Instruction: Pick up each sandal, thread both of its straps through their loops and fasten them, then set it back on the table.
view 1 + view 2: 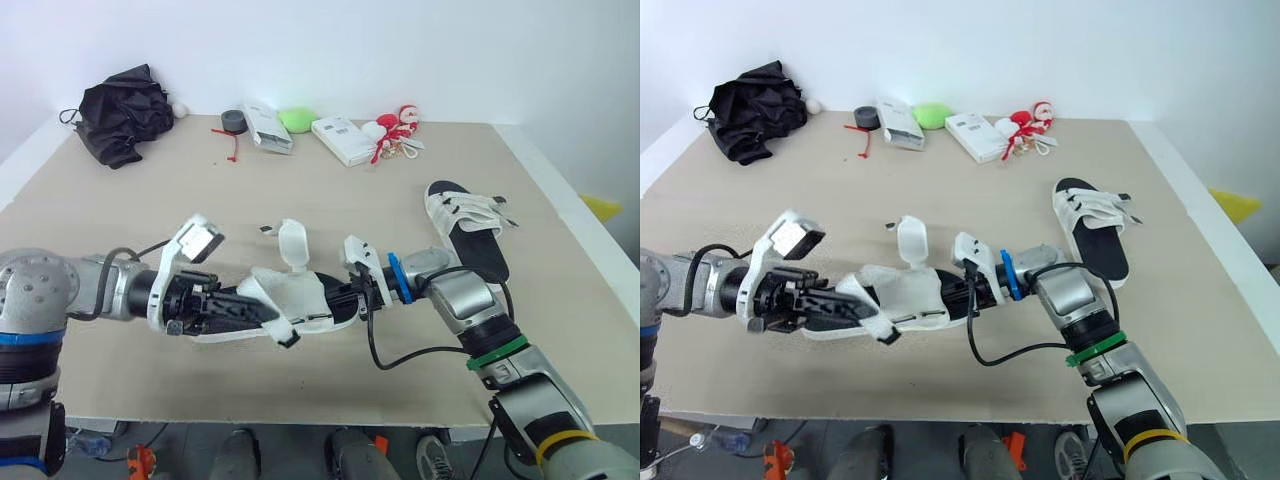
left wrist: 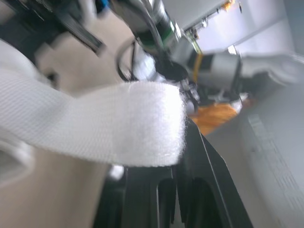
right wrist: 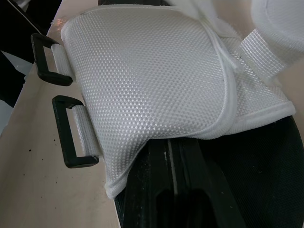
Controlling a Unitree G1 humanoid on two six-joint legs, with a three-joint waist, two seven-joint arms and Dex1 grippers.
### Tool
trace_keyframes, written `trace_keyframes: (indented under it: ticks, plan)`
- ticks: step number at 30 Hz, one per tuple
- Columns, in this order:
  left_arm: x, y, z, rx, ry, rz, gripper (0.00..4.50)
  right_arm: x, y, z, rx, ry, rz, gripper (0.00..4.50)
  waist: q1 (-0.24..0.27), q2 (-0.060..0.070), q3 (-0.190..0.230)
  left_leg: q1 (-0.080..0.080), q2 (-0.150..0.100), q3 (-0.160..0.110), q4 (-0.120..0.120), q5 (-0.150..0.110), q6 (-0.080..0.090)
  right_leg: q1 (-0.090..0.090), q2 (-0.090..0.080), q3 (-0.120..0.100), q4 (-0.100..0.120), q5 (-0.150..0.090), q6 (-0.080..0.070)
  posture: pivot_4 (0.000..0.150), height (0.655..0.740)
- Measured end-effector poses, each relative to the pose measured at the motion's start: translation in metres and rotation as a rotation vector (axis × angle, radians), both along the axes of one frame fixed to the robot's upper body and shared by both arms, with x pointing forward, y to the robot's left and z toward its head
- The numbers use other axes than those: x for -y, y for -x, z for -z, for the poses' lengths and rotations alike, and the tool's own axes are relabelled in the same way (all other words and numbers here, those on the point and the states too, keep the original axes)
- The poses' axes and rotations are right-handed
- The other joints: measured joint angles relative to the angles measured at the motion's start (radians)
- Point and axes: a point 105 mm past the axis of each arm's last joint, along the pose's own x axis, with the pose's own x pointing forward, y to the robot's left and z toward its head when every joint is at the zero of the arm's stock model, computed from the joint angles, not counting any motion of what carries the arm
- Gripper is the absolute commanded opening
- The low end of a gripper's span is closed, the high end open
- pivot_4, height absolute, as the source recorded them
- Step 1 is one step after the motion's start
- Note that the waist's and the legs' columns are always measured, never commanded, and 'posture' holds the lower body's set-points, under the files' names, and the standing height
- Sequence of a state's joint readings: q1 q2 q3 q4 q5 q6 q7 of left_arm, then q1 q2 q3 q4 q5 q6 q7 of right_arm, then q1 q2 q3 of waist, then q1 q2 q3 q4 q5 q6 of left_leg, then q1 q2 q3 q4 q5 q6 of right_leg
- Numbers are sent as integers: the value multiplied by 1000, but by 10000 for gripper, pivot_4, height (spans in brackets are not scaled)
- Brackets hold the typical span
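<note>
A black-soled sandal with a white mesh upper (image 1: 295,295) is held between my two grippers over the table's front middle. My left gripper (image 1: 250,312) is shut on one of its white straps (image 2: 118,121), which lies across a black finger (image 2: 199,190). The other strap (image 1: 292,245) sticks up loose. My right gripper (image 1: 355,295) is shut at the edge of the mesh upper. The right wrist view has the mesh upper (image 3: 152,80) and two black loops (image 3: 69,140) up close, both without a strap through them. A second sandal (image 1: 468,228) lies flat on the table at the right.
Along the table's back edge lie a black bag (image 1: 122,113), a grey tape roll (image 1: 234,121), two white boxes (image 1: 267,128) (image 1: 343,140), a green object (image 1: 297,120) and a red and white toy (image 1: 395,130). The table's right edge (image 1: 580,230) runs close to the second sandal.
</note>
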State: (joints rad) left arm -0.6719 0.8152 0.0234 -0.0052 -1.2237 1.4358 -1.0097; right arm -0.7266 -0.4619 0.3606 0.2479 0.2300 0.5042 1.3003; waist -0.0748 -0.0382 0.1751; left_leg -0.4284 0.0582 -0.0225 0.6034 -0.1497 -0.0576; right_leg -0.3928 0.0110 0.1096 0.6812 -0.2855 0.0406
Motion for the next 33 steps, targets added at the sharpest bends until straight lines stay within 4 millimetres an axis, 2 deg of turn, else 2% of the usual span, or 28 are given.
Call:
trace_keyframes:
  ticks: [2,9,21,33]
  plan:
    - [0,-15,-2,12,2,-6,1020,0,0,0,0,-1,-2,0,0,0,0,0,0,0,-1,0,0,0,0,0,0,0,0,1500,7380]
    - [-1,-31,19,-29,-49,37,1020,-2,2,-1,3,-3,-4,0,0,0,0,-6,0,0,-1,0,0,-7,0,0,0,0,1,1500,7380]
    - [9,-20,28,-79,-56,141,1020,-2,2,-2,3,-4,5,0,0,0,0,-9,0,-1,0,0,1,-9,1,0,1,1,1,1500,7380]
    - [6,-20,38,-53,-104,131,1020,-2,2,-2,3,-4,5,0,0,0,0,-9,0,-1,0,0,1,-9,1,0,1,1,2,1500,7380]
